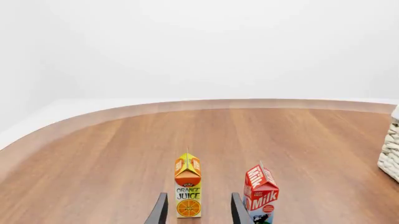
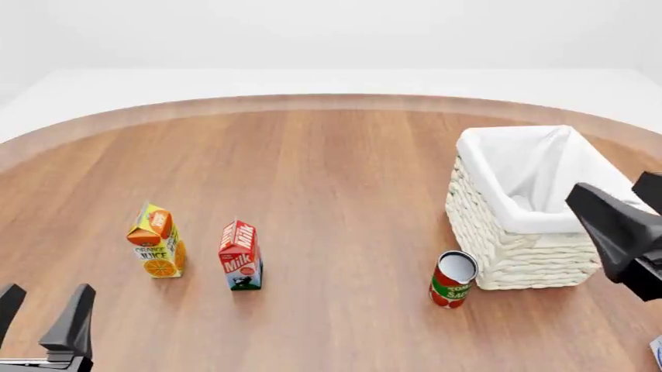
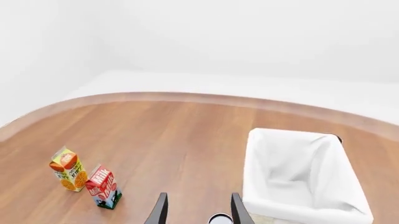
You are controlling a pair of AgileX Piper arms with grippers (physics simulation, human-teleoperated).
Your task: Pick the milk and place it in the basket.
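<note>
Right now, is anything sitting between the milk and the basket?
Front view: only the tomato sauce can intervenes, upright beside the basket's near corner. From the milk to the can is bare wood.

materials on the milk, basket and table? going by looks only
The milk: looks like printed paperboard, judging by the gable-top folds and flat graphics; the finish is hard to tell.
The basket: woven wicker look, with cream braided rows on the wall; its lining looks like white cloth, creased and folded over the rim.
The table: wood-grain surface, smooth and satin; could be veneer or laminate.

Milk (image 2: 240, 256) upright, well left of basket (image 2: 517, 248)
</note>
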